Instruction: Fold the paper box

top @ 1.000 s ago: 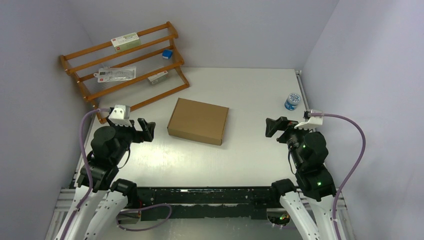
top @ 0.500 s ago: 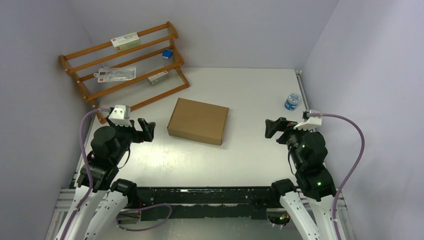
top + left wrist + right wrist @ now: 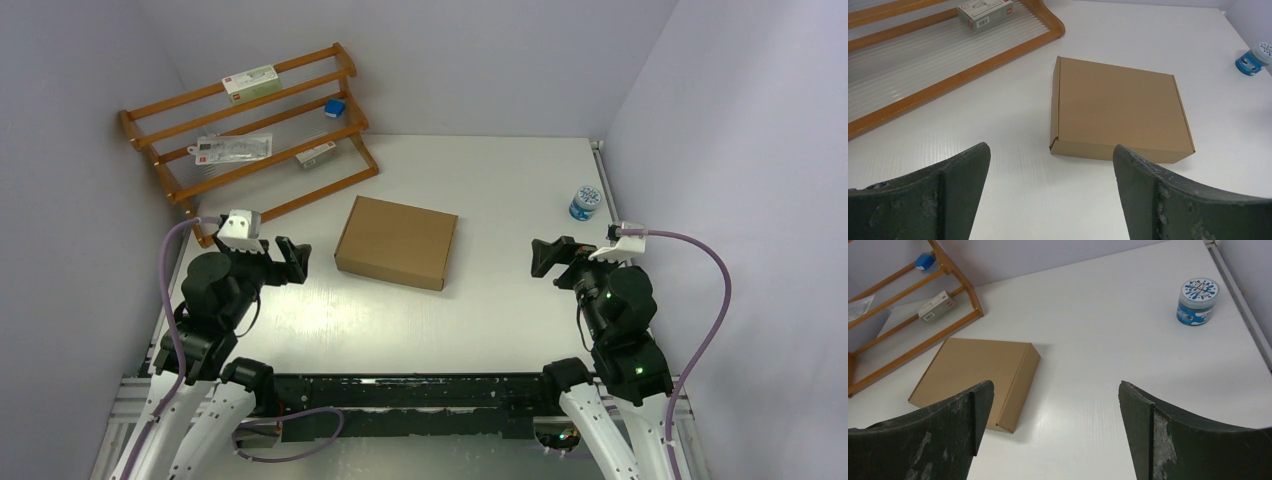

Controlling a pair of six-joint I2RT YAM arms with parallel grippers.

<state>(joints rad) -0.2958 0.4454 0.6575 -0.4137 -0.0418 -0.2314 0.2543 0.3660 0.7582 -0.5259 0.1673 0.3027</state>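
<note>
On the white tabletop (image 3: 500,180) the box (image 3: 397,241) lies closed and fully formed at centre, unmoved over the last second, with the left pincer (image 3: 292,260) and right pincer (image 3: 543,258) holding off either side, both spread wide and empty, so folding appears complete.

White table (image 3: 500,180): paper box (image 3: 396,241), wooden rack (image 3: 250,135), blue-lidded jar (image 3: 585,202)

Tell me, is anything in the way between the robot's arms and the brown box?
No, nothing visible. Only bare white table lies between the closed brown cardboard box and the open left end effector and right end effector. The wooden rack and the blue-lidded jar sit off to the sides.
</note>
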